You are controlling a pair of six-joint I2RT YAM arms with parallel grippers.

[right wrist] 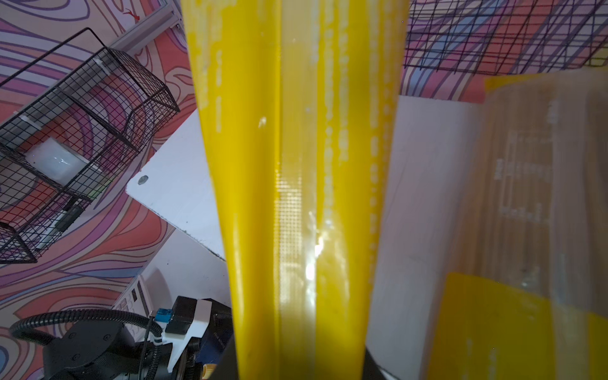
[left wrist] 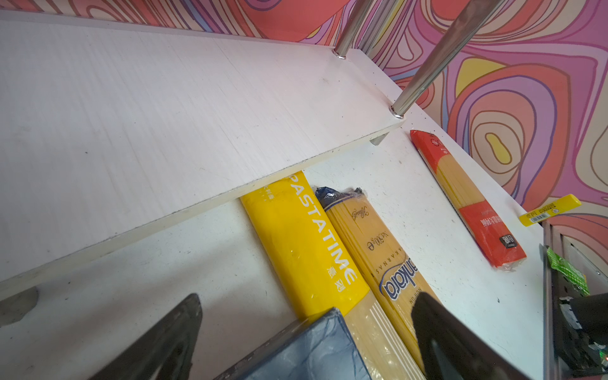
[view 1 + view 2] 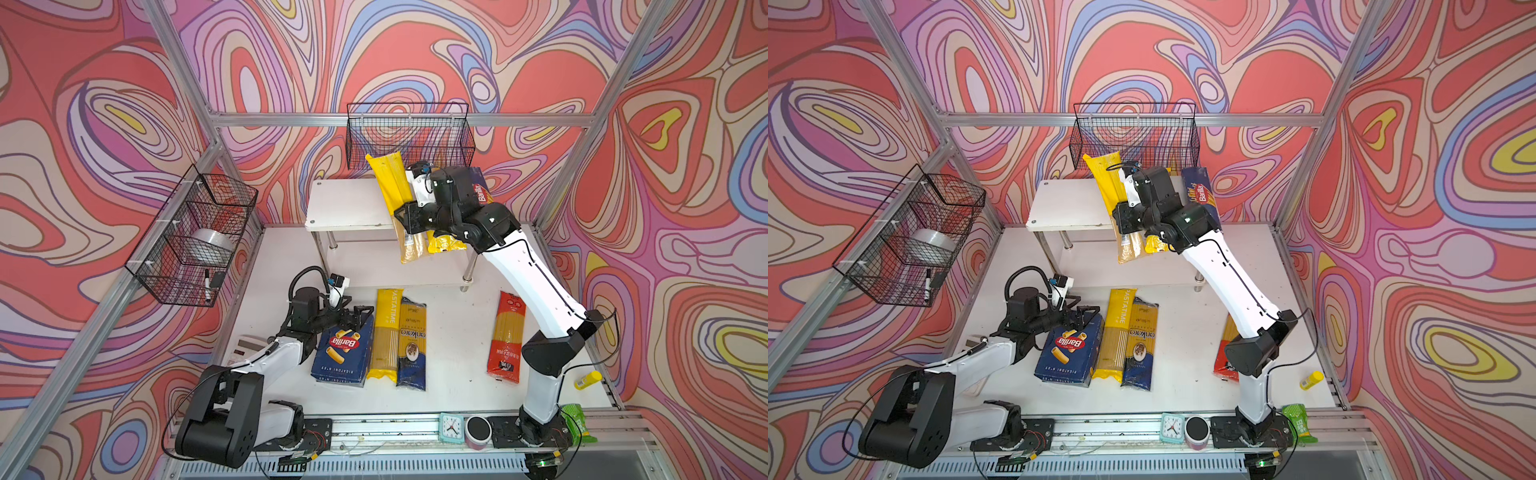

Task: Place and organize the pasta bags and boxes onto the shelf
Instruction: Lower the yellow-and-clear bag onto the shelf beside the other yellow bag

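My right gripper (image 3: 407,220) is pinched on a yellow bag (image 3: 388,183) and holds it tilted over the top board of the shelf (image 3: 345,208), upper centre of both top views. The bag's far end points up toward the wire basket (image 3: 409,133) on the back wall, and its near end hangs past the board's front edge. To set it down well, I judge I should level it and turn it parallel to the second yellow bag (image 3: 446,245) lying just right of it. Then I should slide it back so less overhangs, and only then let go. The basket's lower rim is close to the raised end. The spaghetti box (image 3: 1200,191) at the board's right side leaves little spare room.

My left gripper (image 3: 359,313) is spread over the top end of the rigatoni box (image 3: 343,353), lower centre on the table. Beside the box lie the PASTATIME bag (image 3: 386,332) and the dark blue bag (image 3: 412,349), with the red bag (image 3: 507,336) apart to the right
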